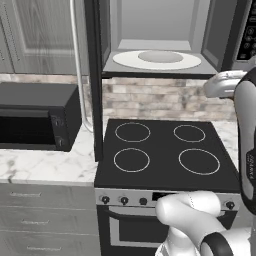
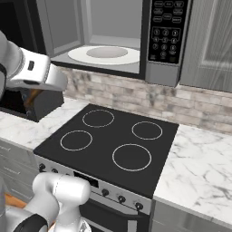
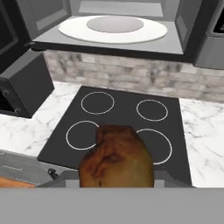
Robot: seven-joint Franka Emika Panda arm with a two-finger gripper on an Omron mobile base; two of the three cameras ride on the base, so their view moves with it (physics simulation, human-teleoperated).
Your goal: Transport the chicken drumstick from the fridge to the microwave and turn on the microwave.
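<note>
The chicken drumstick (image 3: 117, 159), a knobbly brown-tan lump, fills the low middle of the hand view and hides the fingertips. My gripper (image 2: 31, 101) is shut on it and hangs in front of the stove, below and in front of the microwave (image 2: 170, 41). The microwave's door (image 1: 93, 75) stands swung open to the left, with its long pale handle (image 1: 79, 65) showing. Inside lies the bare white round turntable (image 1: 159, 59), higher than the drumstick and farther back. The button panel (image 2: 168, 27) is at the cavity's right. The fridge is out of view.
A black four-ring cooktop (image 1: 165, 150) lies directly under the microwave, with oven knobs along its front. A black countertop box oven (image 1: 37, 122) stands on the marble counter to the left. More marble counter (image 2: 199, 167) runs to the right, with a brick backsplash (image 2: 136, 93) behind.
</note>
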